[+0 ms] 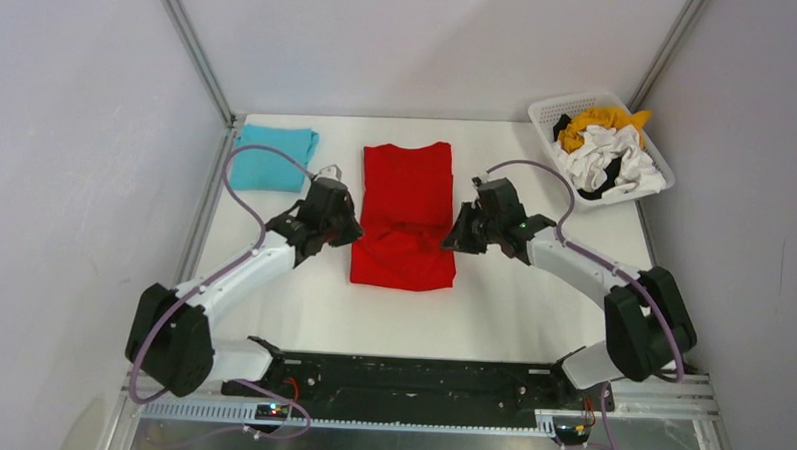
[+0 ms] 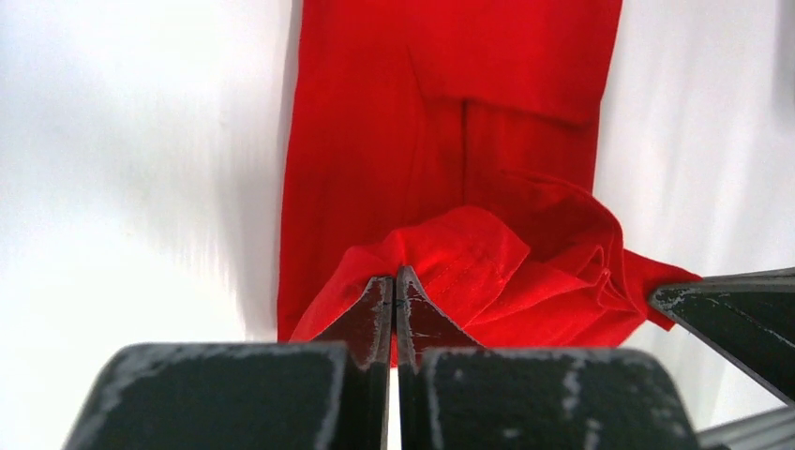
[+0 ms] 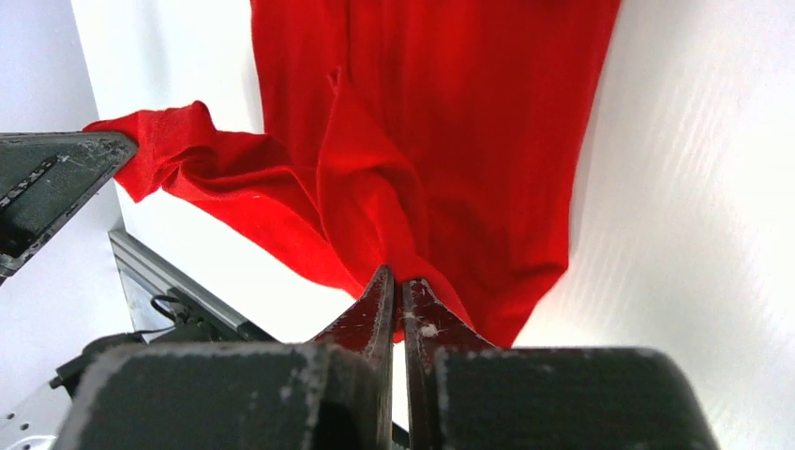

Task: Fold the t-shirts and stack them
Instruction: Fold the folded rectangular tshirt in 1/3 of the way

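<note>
A bright red t-shirt (image 1: 406, 210) lies lengthwise in the middle of the white table, its near end lifted into a fold. My left gripper (image 1: 351, 230) is shut on the shirt's left near edge; the pinched red cloth (image 2: 441, 258) bunches at the fingertips. My right gripper (image 1: 456, 237) is shut on the right near edge, with red cloth (image 3: 375, 202) hanging from it. A folded turquoise-blue t-shirt (image 1: 274, 157) lies at the far left. Orange-yellow (image 1: 603, 120), white (image 1: 607, 154) and black shirts are piled in the basket.
A white lattice basket (image 1: 556, 110) stands at the far right corner. Grey walls and metal frame posts close in the table on the left, back and right. A black rail (image 1: 409, 375) with the arm bases runs along the near edge.
</note>
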Motion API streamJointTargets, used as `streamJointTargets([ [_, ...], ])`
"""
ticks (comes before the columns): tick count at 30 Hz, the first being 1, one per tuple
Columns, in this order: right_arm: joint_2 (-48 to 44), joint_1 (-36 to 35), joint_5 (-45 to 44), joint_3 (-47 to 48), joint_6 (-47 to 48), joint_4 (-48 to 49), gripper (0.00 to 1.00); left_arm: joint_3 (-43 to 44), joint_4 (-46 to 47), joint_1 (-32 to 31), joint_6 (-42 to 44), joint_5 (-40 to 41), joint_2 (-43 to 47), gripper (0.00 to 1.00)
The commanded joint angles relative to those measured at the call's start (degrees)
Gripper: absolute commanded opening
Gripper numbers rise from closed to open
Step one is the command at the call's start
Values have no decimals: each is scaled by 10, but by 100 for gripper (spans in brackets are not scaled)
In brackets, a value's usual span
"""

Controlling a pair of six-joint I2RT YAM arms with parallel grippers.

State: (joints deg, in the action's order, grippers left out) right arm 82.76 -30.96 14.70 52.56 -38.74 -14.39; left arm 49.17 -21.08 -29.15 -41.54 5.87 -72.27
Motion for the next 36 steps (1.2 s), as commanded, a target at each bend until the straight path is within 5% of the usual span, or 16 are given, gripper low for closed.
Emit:
streamJointTargets([
  [1, 43, 28, 36, 54, 34, 43, 4, 63, 32, 27, 54, -9, -49, 0],
  [13, 149, 83, 82, 103, 55, 71, 6, 153, 37, 80, 69, -72, -208, 0],
  [18, 200, 99, 100, 129, 50, 82, 17, 166, 36, 104, 60, -96, -261, 2],
  [19, 204, 101, 100, 133, 52, 83, 21, 172, 36, 106, 59, -103, -275, 7],
  [22, 213, 106, 80, 150, 54, 77, 42, 203, 33, 113, 62, -103, -299, 48],
  [23, 211, 106, 66, 152, 56, 73, 56, 211, 31, 115, 64, -108, -305, 61],
  [24, 205, 106, 57, 155, 58, 70, 63, 222, 28, 115, 67, -110, -306, 67],
  [25, 200, 106, 40, 156, 63, 62, 75, 225, 28, 115, 68, -111, -299, 87],
  [26, 185, 105, 31, 157, 65, 55, 79, 226, 27, 116, 70, -108, -293, 93],
  [32, 108, 49, -57, 153, 127, -16, 98, 159, 26, 116, 75, -62, -176, 100],
  [36, 75, 11, -83, 132, 131, -35, 99, 93, 20, 114, 79, -43, -111, 100],
])
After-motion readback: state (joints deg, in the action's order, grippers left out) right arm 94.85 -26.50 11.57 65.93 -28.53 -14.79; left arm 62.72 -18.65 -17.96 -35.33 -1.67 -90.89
